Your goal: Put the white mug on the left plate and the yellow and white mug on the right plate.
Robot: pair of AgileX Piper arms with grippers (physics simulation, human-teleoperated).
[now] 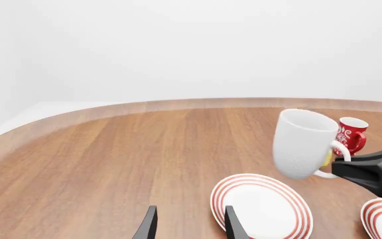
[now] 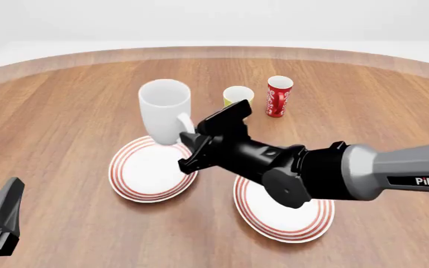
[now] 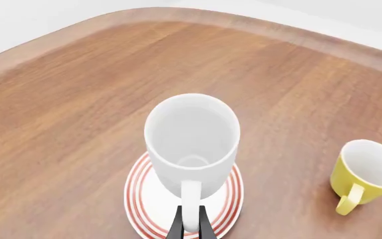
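Observation:
The large white mug (image 2: pixel 163 109) hangs in the air, slightly tilted, above the far edge of the left plate (image 2: pixel 143 176). My right gripper (image 2: pixel 188 134) is shut on its loop handle (image 3: pixel 190 201). In the right wrist view the white mug (image 3: pixel 191 132) sits over the left plate (image 3: pixel 139 196). The yellow and white mug (image 2: pixel 237 96) stands on the table behind the right arm, beyond the right plate (image 2: pixel 289 215). My left gripper (image 1: pixel 189 226) is open and empty, near the left plate (image 1: pixel 264 206) and well short of the white mug (image 1: pixel 302 144).
A slim red cup (image 2: pixel 278 96) with white markings stands just right of the yellow mug. The right arm (image 2: pixel 326 176) stretches across above the right plate. The table's curved far edge (image 2: pixel 214 51) runs behind the cups.

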